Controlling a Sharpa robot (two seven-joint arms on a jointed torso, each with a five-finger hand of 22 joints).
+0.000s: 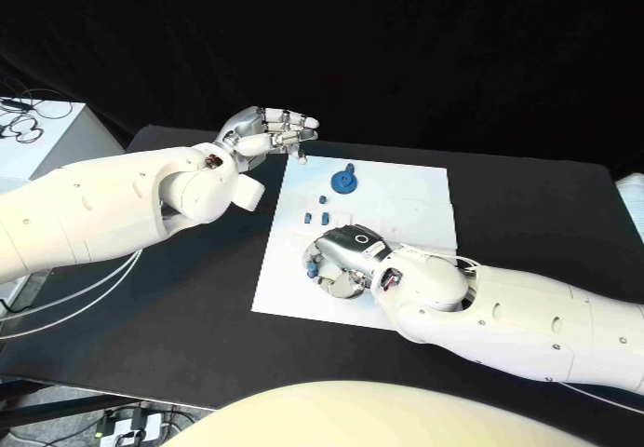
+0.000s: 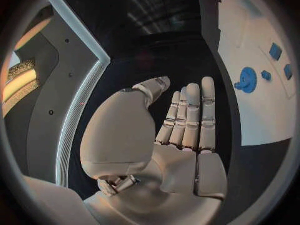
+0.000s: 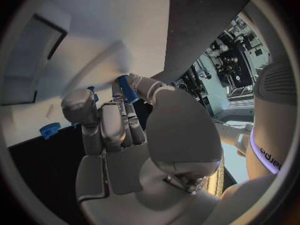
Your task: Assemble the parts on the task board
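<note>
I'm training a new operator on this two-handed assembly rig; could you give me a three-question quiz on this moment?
1. True or false: the silver left hand holds a blue part.
2. Which hand is over the white task board? A) left B) right
3. Fill in: the round blue gear-shaped part lies on the board's ____ end from the robot.

Key: 1 false, its fingers are straight and empty in the left wrist view; 2 B; 3 far.

Two bulky glossy white arms with small dark screw holes, silver segmented fingers (image 2: 187, 117), thin white cables
</note>
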